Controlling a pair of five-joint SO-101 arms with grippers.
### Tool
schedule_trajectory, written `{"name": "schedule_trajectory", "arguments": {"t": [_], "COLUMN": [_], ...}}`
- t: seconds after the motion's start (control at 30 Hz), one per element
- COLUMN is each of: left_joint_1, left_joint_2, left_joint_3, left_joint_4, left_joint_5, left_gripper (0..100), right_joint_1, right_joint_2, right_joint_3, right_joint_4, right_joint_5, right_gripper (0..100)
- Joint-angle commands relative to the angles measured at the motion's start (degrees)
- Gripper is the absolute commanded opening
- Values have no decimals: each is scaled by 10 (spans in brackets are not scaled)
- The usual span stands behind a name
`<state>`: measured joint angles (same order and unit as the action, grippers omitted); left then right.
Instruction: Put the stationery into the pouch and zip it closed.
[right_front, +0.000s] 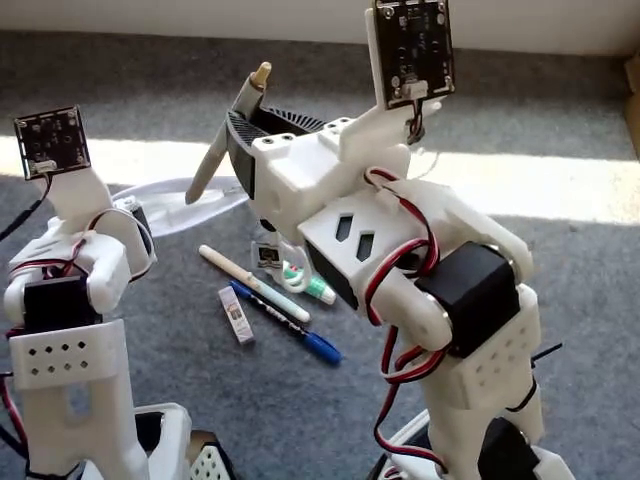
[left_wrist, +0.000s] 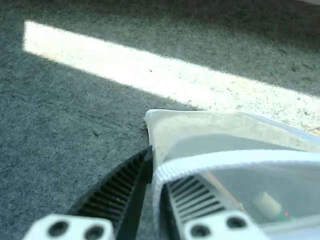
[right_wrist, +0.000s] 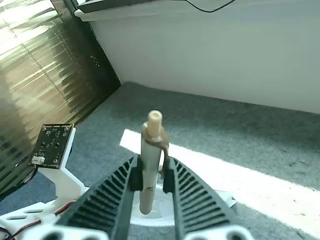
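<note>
The right claw (right_wrist: 150, 172) is gripping one slim beige plastic pen (right_wrist: 150, 150), its two black ribbed fingers (right_wrist: 120, 182) closed tight against the barrel. It is holding the pen raised above the grey carpeted surface (right_front: 480, 110), with the capped tip pointing up. In the high view the pen is slanting over one end of the single translucent plastic pouch with a white zip band (right_front: 185, 195), which is held up off the surface between the two arms.

The left claw (left_wrist: 152, 170) is pinching the pouch by its rim, with the white band running between the nearly closed fingers.

Five loose items are lying on the surface near the pouch:
- one long white pen (right_front: 255, 283)
- one blue pen (right_front: 290, 322), just beside the white one
- one small white rectangular block (right_front: 236, 314)
- one short white tube with a green end (right_front: 308, 287)
- one small black-and-white piece (right_front: 267, 254)

That is making three pens in all.
</note>
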<state>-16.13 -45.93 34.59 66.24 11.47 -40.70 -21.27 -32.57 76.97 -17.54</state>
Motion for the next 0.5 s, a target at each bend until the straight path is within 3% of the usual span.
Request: {"name": "schedule_trajectory", "arguments": {"t": [0.0, 0.23, 0.47], "left_joint_1": [9, 8, 8], "left_joint_2": [11, 11, 11], "left_joint_3": [6, 6, 6], "left_joint_4": [-4, -4, -4], "left_joint_5": [4, 4, 4], "left_gripper": [7, 7, 7], "right_joint_1": [-7, -7, -7], "right_joint_2": [-17, -15, -15], "right_joint_3": [-6, -3, -2], "right_joint_4": [-18, -42, -41], "right_joint_5": [7, 68, 75], "right_gripper": [5, 5, 5]}}
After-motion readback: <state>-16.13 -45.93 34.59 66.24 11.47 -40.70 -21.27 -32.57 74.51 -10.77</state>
